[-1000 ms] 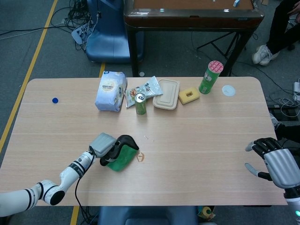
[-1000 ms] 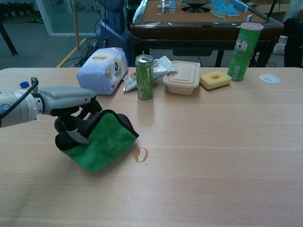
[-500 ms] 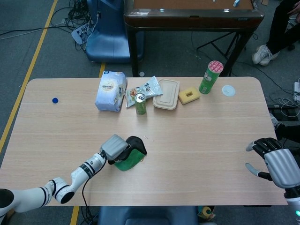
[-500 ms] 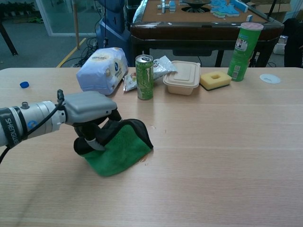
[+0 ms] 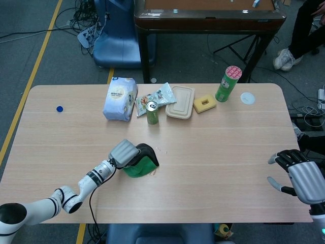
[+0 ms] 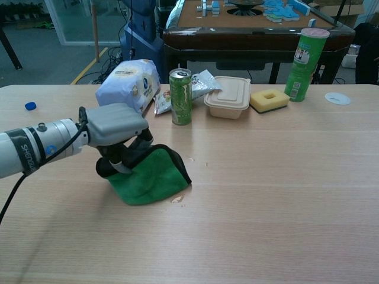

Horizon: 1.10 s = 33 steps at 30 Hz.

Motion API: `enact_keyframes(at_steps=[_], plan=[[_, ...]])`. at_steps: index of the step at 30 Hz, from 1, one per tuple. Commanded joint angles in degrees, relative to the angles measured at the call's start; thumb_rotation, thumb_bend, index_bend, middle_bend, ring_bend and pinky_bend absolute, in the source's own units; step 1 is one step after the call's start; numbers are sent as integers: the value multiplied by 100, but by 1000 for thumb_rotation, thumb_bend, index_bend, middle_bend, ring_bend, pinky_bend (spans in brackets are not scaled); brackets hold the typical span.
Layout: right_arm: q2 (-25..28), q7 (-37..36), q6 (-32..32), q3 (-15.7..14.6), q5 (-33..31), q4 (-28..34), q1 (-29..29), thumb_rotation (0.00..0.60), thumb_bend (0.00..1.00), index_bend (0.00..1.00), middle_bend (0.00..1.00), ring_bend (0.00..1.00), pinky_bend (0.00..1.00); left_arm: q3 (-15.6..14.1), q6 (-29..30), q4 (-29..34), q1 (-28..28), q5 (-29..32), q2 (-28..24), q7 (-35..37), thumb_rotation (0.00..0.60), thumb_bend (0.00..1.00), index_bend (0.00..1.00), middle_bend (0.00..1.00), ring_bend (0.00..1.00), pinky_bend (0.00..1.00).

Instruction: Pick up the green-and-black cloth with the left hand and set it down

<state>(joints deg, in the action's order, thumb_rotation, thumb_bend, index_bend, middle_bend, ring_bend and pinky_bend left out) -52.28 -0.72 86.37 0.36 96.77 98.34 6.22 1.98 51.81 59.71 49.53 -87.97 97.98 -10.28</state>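
The green-and-black cloth (image 5: pixel 141 163) (image 6: pixel 151 177) lies bunched on the wooden table (image 5: pixel 218 147), left of centre, its lower edge on the surface. My left hand (image 5: pixel 124 151) (image 6: pixel 116 127) sits on the cloth's left side, dark fingers curled into its folds and gripping it. My right hand (image 5: pixel 299 175) hovers at the table's right front edge, fingers spread, holding nothing; only the head view shows it.
At the back stand a white-blue tissue pack (image 5: pixel 120 98) (image 6: pixel 124 87), a green can (image 5: pixel 152 113) (image 6: pixel 181 96), a snack packet (image 5: pixel 160 95), a beige lunchbox (image 5: pixel 181 101) (image 6: pixel 229 96), a yellow sponge (image 5: pixel 204 104) (image 6: pixel 269 99) and a green tube (image 5: pixel 228 84) (image 6: pixel 307 56). A blue cap (image 5: pixel 60 109) lies far left.
My left hand carried the cloth rightward and away from me, then lowered it; the cloth now rests flatter on the table. The right hand barely moved.
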Motion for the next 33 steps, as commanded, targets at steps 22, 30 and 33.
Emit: enact_keyframes(at_steps=[22,30,33], plan=[[1,80,-11,2,-5,66,-2,600,296,427,390,280,249,-294,-393,1181,194,-244,217,219,600,173,655,676,666,917],[9,81,-1,12,-15,71,-6,600,296,427,390,280,250,-82,-371,355,273,-142,578,-186,600,173,656,676,666,917],[15,84,5,15,-20,76,-10,600,296,427,390,280,249,-2,-372,99,289,-65,643,-262,600,173,655,676,666,917]])
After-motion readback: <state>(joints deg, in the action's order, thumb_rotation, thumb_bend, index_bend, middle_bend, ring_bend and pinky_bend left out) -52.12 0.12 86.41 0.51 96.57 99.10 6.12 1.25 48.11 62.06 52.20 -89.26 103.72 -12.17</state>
